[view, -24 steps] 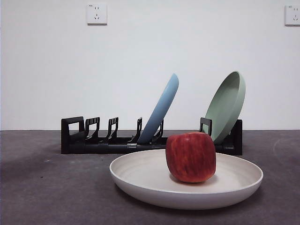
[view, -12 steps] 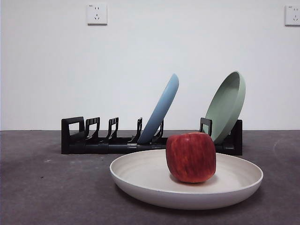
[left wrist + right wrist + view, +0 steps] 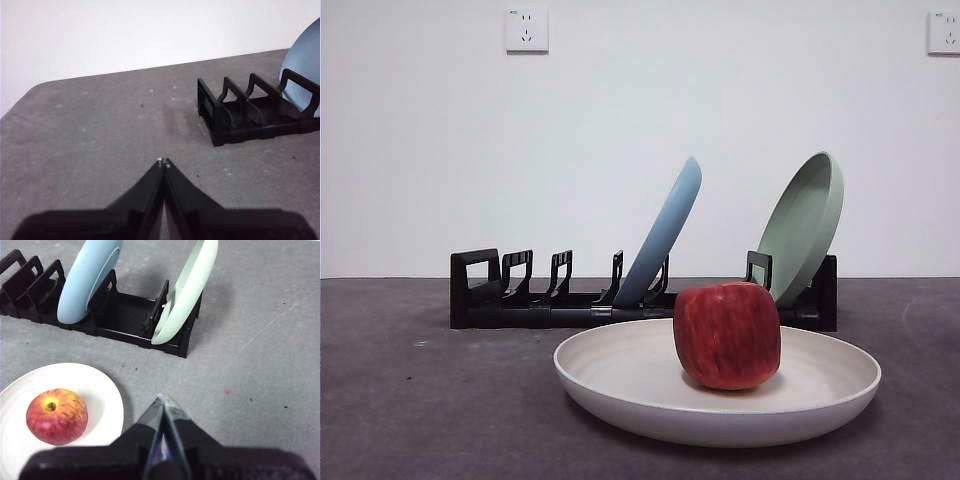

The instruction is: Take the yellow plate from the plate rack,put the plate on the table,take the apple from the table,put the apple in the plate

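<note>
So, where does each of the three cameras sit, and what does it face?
Front view: low at table height, facing the apple in the yellow plate, plate rack behind; no arm shows.
Left wrist view: above the table, facing the rack's end; left gripper shut.
Right wrist view: looking down on apple, plate, rack; right gripper shut.
All share the rack and blue plate.

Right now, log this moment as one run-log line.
red apple: in cream round plate | plate: on grey table | left gripper: shut, empty | right gripper: shut, empty
</note>
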